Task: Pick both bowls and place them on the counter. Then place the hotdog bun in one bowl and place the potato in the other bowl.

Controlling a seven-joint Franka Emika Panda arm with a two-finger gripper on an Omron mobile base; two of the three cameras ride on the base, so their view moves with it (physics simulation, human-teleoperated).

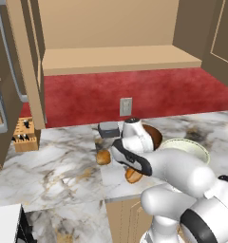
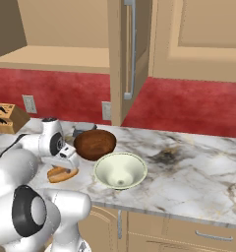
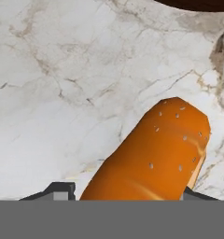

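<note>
Both bowls sit on the marble counter [image 2: 198, 162]; bun step in hand.
My gripper [image 3: 125, 193] straddles the orange-tan seeded hotdog bun [image 3: 156, 149], fingers wide; I'd close, then lift toward the cream bowl [image 2: 120, 170].

The counter [image 1: 54, 171] looks like polished marble, white-grey with brown veins and a smooth, slightly shiny face. Between the two dark finger tips lies the hotdog bun [image 3: 156, 149], with a smooth orange crust, a little glossy, dotted with small pale seeds. Just beyond the jaws stands the dark brown bowl [image 2: 94, 144]; its surface looks like wood with a fine grainy texture. Beside it the cream bowl [image 2: 120, 170] appears smooth and matt inside, like ceramic. The potato [image 1: 103, 157], beside the jaws, has a dull golden-brown skin. The gripper [image 2: 66, 165] and the arm have a glossy white shell like plastic, with dark joints.
</note>
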